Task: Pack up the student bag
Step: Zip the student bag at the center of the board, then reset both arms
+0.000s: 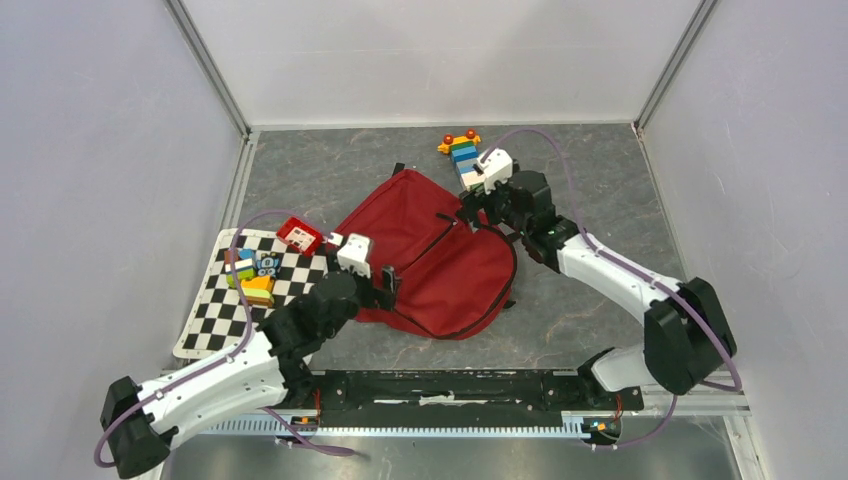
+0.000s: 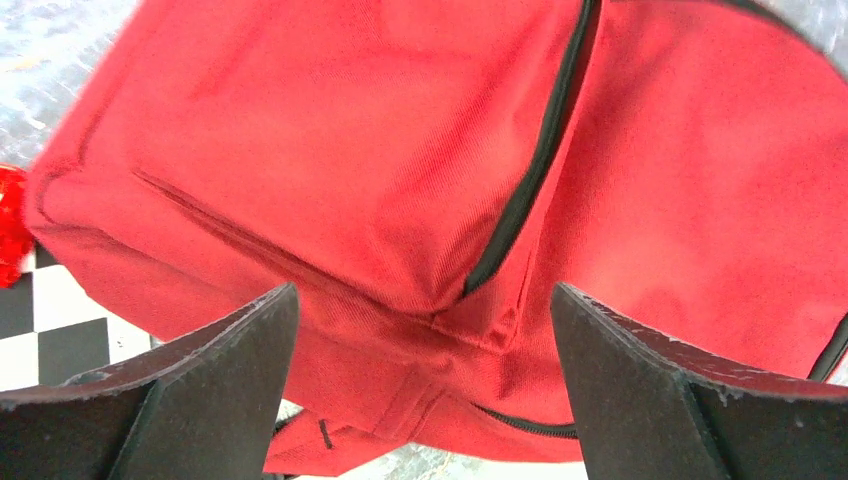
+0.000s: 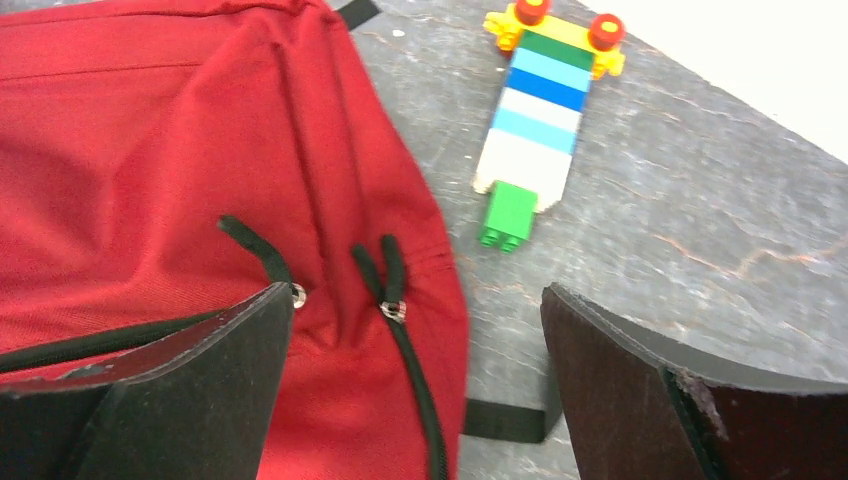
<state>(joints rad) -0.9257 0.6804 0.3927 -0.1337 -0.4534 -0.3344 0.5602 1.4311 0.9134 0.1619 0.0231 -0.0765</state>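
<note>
Top view: student bag [image 1: 430, 260] lies flat at centre frame on the grey counter [image 1: 600, 300]. Its left edge is at the checkered mat [image 1: 215, 320]. No lining shows and the zips look shut, so I judge nothing is packed yet.

Left end effector [image 2: 422, 300]: jaws spread wide, holding nothing, with the bag's lower-left corner seam under the gap.
Right end effector [image 3: 415, 300]: jaws also wide and empty, over the bag's upper-right edge beside the two zipper pulls [image 3: 385, 305].

Risks from here:
- The pulls are small and lie flat against the fabric. A closure slightly off would pinch cloth rather than a tab, and the zip would not run.
- The left jaws straddle soft fabric. Closing there may gather only the outer layer, so the bag slides or bunches instead of being held against a zip pull.
- If the bag drags toward the left of the frame, it could shove the small red box [image 1: 299, 236] and the loose blocks [image 1: 255, 275] on the mat.
- The brick stack [image 3: 535, 120] sits just beyond the right end effector at upper centre. A wrist swing could knock it, and its green end brick looks weakly attached.
- The black strap [image 3: 505, 420] at the bag's edge could catch a finger.
</note>
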